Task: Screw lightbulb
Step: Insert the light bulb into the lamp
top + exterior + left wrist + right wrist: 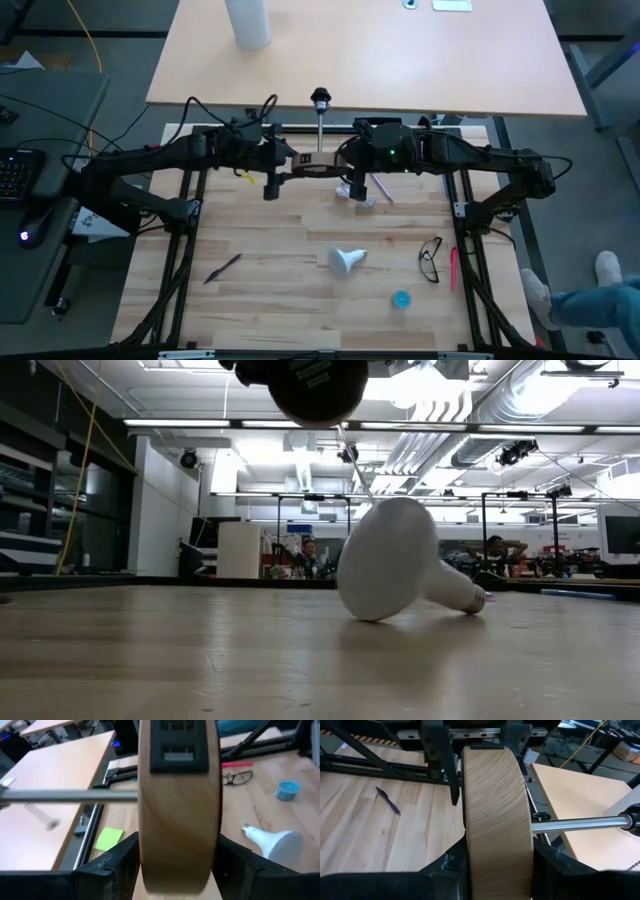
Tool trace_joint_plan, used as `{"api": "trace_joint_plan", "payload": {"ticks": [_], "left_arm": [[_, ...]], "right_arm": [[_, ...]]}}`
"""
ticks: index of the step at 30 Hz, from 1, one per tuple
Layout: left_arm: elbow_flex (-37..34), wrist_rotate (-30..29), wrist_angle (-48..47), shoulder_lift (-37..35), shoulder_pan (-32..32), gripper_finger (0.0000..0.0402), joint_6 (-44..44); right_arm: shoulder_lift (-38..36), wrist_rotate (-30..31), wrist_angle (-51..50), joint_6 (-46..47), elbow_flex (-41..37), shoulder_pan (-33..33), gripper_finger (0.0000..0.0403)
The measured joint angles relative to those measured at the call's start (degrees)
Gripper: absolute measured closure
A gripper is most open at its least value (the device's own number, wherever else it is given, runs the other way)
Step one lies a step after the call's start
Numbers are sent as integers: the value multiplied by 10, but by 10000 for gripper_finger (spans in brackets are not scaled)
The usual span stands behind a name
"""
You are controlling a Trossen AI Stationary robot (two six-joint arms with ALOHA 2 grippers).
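The lightbulb (347, 260) (395, 560) lies on its side on the wooden table, its wide globe and narrow screw base both touching the boards; no gripper touches it. Above the table's far middle, a round wooden disc (312, 161) (179, 805) (497, 810) stands on edge in the air. Its metal rod (320, 125) runs level toward the far edge and ends in a black socket (320, 97). My left gripper (298, 165) (177, 865) is part open around the disc and my right gripper (340, 165) (497, 865) is shut on it, from opposite sides. My left gripper straddles the disc at its rim (175, 862), one finger beside each flat face, not yet pinching. It comes about level from the table's left. The disc is lifted clear and stands on edge. My right gripper pinches the disc's opposite rim (497, 857), one finger on each flat face. It comes about level from the table's right. The rod (580, 824) sticks out sideways from the far face.
On the near right of the table lie glasses (430, 258), a pink pen (453, 268) and a blue cap (401, 298). A dark pen (222, 268) lies near left. Small white things (358, 190) lie under the right gripper. A tall white cylinder (248, 22) stands on the far tabletop.
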Motion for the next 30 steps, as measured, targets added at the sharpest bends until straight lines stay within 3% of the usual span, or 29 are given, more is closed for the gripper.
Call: {"api": "trace_joint_plan", "payload": {"ticks": [6, 11, 20, 26, 30], "left_arm": [[0, 11, 9, -1, 0, 203, -8], [0, -1, 10, -2, 0, 284, -12], [1, -17, -4, -2, 0, 286, 5], [-3, -36, -122, -11, 1, 286, 86], [0, -55, -183, -20, 2, 286, 117]], "right_arm": [[0, -4, -1, -1, 0, 0, 275], [0, -8, -2, 6, 0, 0, 275], [0, -8, -1, 11, 0, 6, 273], [-16, 13, -27, 57, 3, 8, 151], [-36, 45, -77, 107, 1, 7, 126]]}}
